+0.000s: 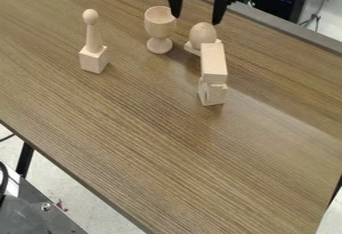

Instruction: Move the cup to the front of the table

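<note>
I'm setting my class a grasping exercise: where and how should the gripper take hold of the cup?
I'd grip the cup by its narrow stem, just above the round foot, fingers level on either side. It stands upright, so the stem is exposed. Come from the side facing the pawn-like piece, where there is open table; the egg crowds the other side.

Wooden pin [94, 43] on its cube (rather chess-like), apart from the egg shape [203, 35].
</note>
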Robot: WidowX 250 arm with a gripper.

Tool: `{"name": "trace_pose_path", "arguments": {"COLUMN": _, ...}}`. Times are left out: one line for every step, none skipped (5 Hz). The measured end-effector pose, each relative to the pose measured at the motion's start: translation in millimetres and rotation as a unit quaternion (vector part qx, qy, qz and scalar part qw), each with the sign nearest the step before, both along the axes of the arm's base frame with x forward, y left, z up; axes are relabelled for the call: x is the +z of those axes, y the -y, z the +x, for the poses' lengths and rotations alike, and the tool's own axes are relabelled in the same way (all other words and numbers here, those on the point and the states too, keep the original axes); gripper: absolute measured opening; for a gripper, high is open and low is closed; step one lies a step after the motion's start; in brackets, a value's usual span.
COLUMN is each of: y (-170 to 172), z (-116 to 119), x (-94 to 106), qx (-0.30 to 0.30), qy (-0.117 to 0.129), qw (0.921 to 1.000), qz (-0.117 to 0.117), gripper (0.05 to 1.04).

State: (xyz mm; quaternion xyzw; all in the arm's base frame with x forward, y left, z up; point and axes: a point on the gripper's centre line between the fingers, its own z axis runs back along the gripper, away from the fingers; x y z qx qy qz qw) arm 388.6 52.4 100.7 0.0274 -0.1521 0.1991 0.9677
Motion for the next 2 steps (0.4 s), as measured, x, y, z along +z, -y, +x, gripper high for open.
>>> {"name": "trace_pose_path", "arguments": {"y": -2.2, "z": -3.0, "x": 10.9, "qx": 0.008, "qy": 0.011, "qw": 0.9999, "qz": 0.007, "gripper": 0.999}}
{"name": "trace_pose_path", "arguments": {"y": -5.0, "z": -4.9, "x": 12.2, "qx": 0.012, "qy": 0.011, "qw": 0.9998, "qz": 0.012, "gripper": 0.999}}
